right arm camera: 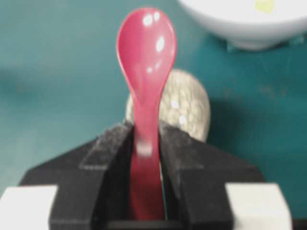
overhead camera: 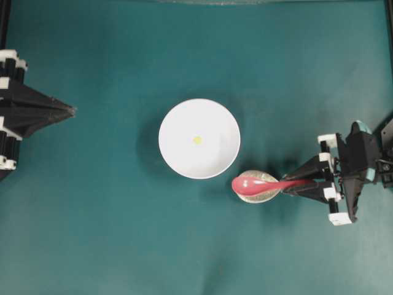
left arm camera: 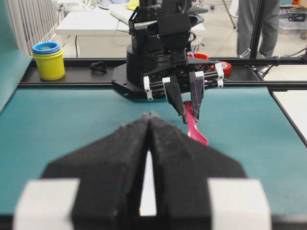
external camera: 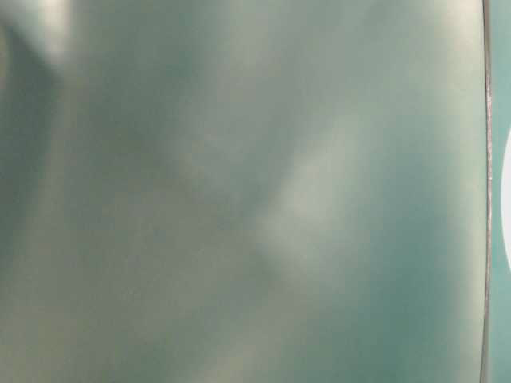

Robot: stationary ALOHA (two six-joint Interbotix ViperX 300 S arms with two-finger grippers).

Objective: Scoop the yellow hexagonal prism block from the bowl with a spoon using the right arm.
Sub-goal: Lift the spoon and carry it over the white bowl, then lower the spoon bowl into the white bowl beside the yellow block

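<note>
A tiny bright yellow hexagonal prism block (overhead camera: 197,139) lies near the middle of a large plain white round bowl (overhead camera: 178,157), which sits at the centre of a teal table mat (overhead camera: 110,233). Just beside the bowl, toward the right arm's side, a glossy pinkish-red soup spoon (overhead camera: 261,184) has its oval scoop above a small speckled off-white egg-shaped dish (overhead camera: 265,194) (whether the scoop is touching the dish or lifted clear of it cannot be told). The right gripper (overhead camera: 303,183), black with white finger clips, is clenched on the spoon's short handle; the right wrist view shows the handle pinched between both pads, scoop pointing toward the bowl. The left gripper (overhead camera: 71,110) sits well apart at the far left edge, its pointed jaws pressed together on nothing. The table-level view is only a teal blur. The step in hand looks like the one just after grasping the spoon, with scooping not yet begun. The next move likely calls for carrying the spoon over the bowl's rim, lowering the scoop's tip behind the block and sliding under it gently, since so small a piece could skitter away
</note>
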